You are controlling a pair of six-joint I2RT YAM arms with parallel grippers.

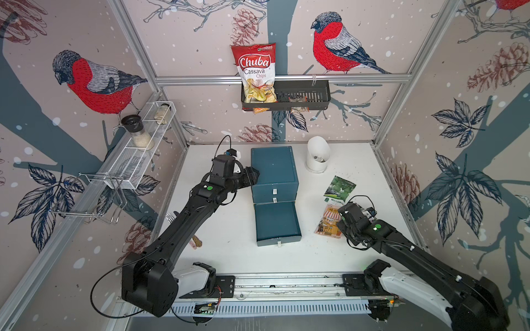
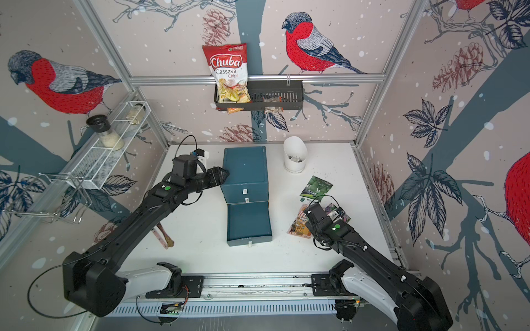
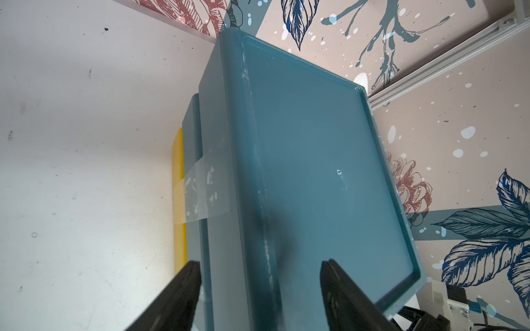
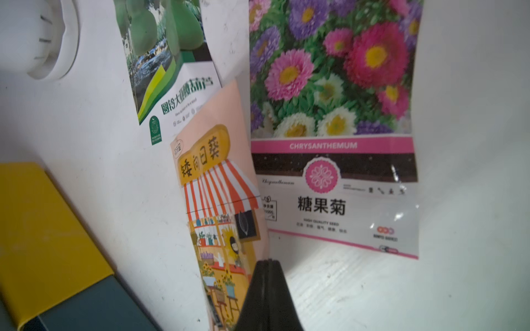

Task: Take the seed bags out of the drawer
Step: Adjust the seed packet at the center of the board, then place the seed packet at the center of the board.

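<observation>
As I look down over the table (image 1: 223, 255), I count three seed bags (image 2: 317, 186), two arms and one blue drawer cabinet (image 1: 274, 169). One drawer (image 1: 276, 222) is pulled out of it toward the arms' bases.

All three bags lie face up on the table to the right of the cabinet, outside the drawer.

The left claw (image 3: 261, 266) is at the cabinet's left top edge. Its jaws are well apart and straddle that edge, one finger beside the side wall and the other over the top panel. It holds nothing, and I cannot tell whether either finger presses on the plastic.

The right claw (image 4: 268, 262) hangs over the bags with its jaws pressed together and the edge of the orange packet between them. Its tip is at the near end of the orange packet (image 4: 218, 200), just beside the pink-flower packet (image 4: 332, 114).

The orange and pink-flower packets lie side by side with their edges overlapping. Their long axes run roughly parallel to the open drawer's length, with the picture ends pointing away from the arm. The green packet (image 4: 169, 57) lies beyond them, level with the cabinet's front. Its long axis is skewed away from the cabinet, and its near corner is tucked under the orange packet.
</observation>
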